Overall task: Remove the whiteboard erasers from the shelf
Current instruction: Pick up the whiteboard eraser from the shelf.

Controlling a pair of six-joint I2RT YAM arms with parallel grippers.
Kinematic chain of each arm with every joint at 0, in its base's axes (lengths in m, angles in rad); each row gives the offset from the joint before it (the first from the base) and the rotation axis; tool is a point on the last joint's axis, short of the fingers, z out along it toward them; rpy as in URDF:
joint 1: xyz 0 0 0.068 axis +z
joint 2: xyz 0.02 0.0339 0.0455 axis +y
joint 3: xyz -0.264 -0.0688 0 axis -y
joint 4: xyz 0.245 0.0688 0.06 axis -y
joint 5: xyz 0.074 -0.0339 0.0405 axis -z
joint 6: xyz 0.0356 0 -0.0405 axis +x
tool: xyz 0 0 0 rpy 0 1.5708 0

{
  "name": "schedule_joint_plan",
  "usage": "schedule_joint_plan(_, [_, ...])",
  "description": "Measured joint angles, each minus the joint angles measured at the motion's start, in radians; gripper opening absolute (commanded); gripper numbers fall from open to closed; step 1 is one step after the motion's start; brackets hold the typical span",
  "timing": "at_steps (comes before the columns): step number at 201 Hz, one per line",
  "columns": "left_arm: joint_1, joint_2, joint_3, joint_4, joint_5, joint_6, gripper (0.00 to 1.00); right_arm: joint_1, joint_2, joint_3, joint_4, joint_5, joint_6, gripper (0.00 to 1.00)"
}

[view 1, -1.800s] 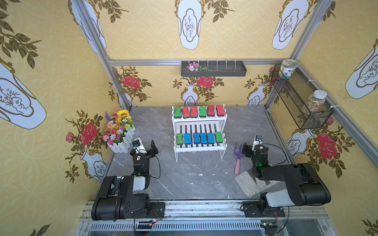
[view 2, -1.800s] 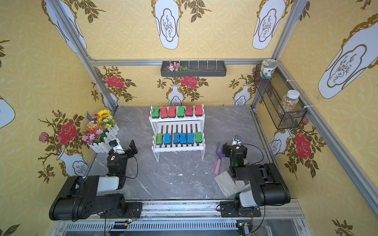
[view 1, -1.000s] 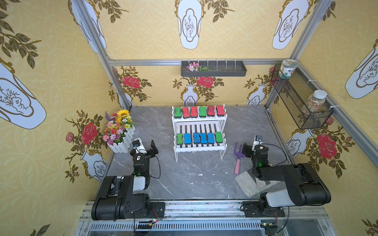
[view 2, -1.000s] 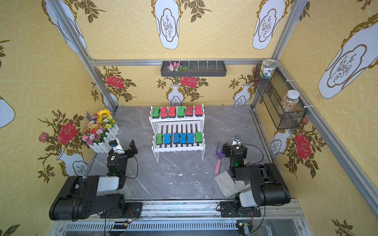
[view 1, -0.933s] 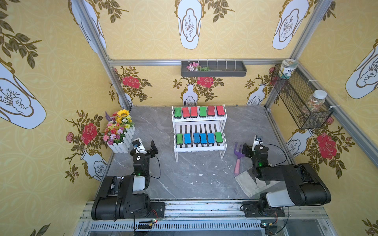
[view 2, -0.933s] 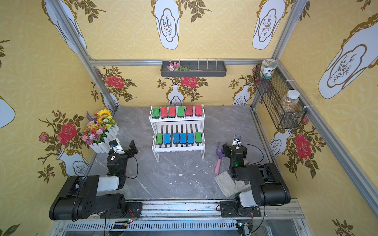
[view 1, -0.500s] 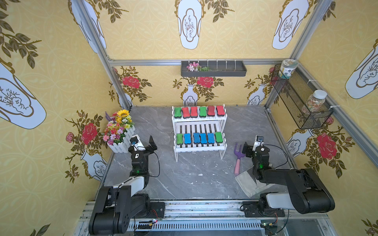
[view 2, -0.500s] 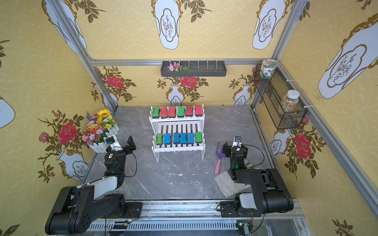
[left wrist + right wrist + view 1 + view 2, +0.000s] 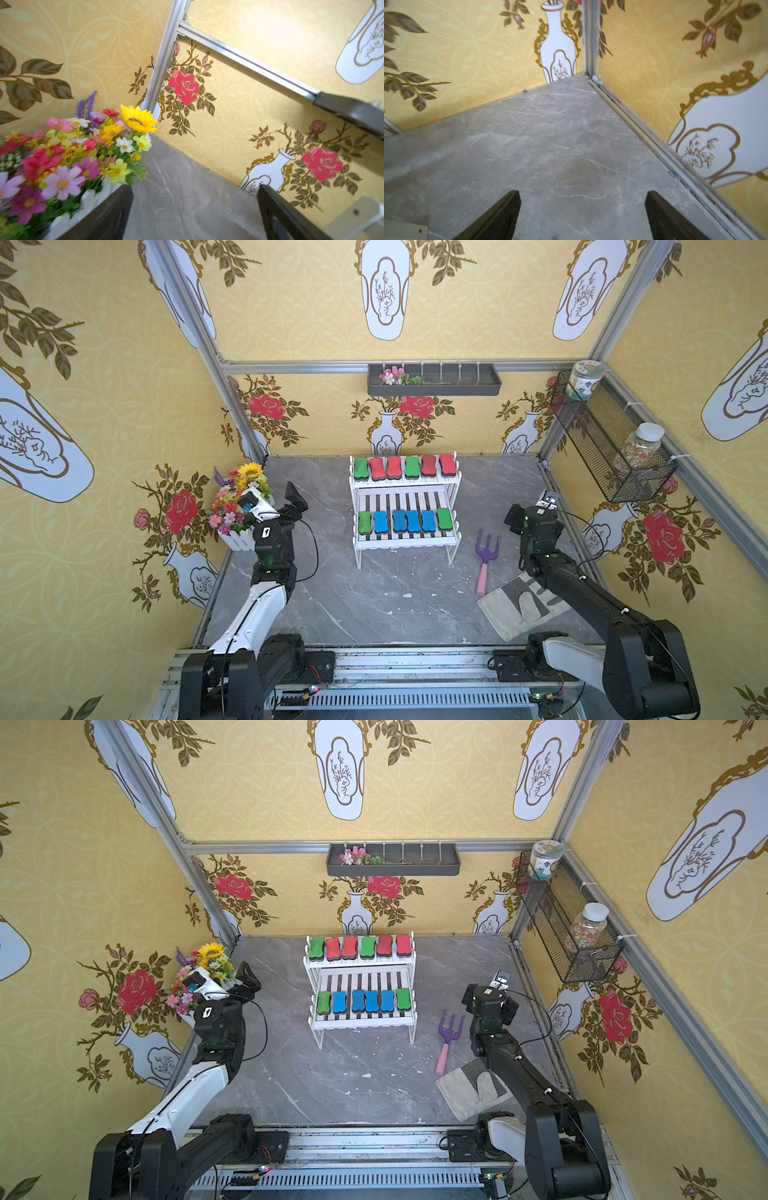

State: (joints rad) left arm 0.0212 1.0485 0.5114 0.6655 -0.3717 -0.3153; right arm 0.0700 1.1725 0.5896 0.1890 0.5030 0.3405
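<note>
The white two-tier shelf (image 9: 405,499) (image 9: 360,979) stands at the middle back of the grey floor. Its upper tier holds red erasers (image 9: 394,467) and two green ones. On the lower tier, several blue erasers (image 9: 400,520) lie between two green ones. My left gripper (image 9: 293,502) (image 9: 248,979) (image 9: 194,189) is raised to the left of the shelf, beside the flowers, open and empty. My right gripper (image 9: 534,516) (image 9: 490,997) (image 9: 581,194) hangs to the right of the shelf, open over bare floor. Neither wrist view shows an eraser.
A white box of flowers (image 9: 239,506) (image 9: 62,166) stands against the left wall. A purple hand fork (image 9: 484,556) and a grey glove (image 9: 515,605) lie right of the shelf. On the walls hang a dark tray (image 9: 434,379) and a wire basket (image 9: 611,448) with jars.
Both arms have unfolded and risen from their low pose at the front. The grippers have moved up and toward the back, both still open. The erasers have not moved.
</note>
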Motion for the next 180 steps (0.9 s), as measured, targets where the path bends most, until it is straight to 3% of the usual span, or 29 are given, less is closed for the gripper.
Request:
schedule_joint_plan(30, [0.000, -0.006, 0.229, -0.309, -0.078, -0.232, 1.00, -0.011, 0.082, 0.161, -0.276, 0.013, 0.213, 0.97])
schedule_joint_plan(54, [0.004, -0.039, 0.242, -0.423, -0.066, -0.329, 1.00, -0.013, 0.122, 0.215, -0.412, -0.042, 0.245, 0.98])
schedule_joint_plan(84, [0.002, -0.121, 0.174, -0.475, 0.029, -0.459, 1.00, 0.018, 0.099, 0.267, -0.537, -0.108, 0.245, 0.99])
schedule_joint_plan(105, [0.004, -0.085, 0.234, -0.507, 0.153, -0.500, 1.00, 0.084, 0.059, 0.325, -0.609, -0.140, 0.225, 1.00])
schedule_joint_plan(131, [-0.011, -0.010, 0.341, -0.583, 0.319, -0.540, 1.00, 0.128, -0.006, 0.412, -0.708, -0.207, 0.205, 0.92])
schedule_joint_plan(159, [-0.085, -0.054, 0.367, -0.651, 0.386, -0.565, 1.00, 0.198, -0.092, 0.507, -0.783, -0.266, 0.182, 0.88])
schedule_joint_plan(180, [-0.092, -0.055, 0.404, -0.663, 0.407, -0.580, 1.00, 0.278, -0.095, 0.619, -0.822, -0.290, 0.179, 0.80])
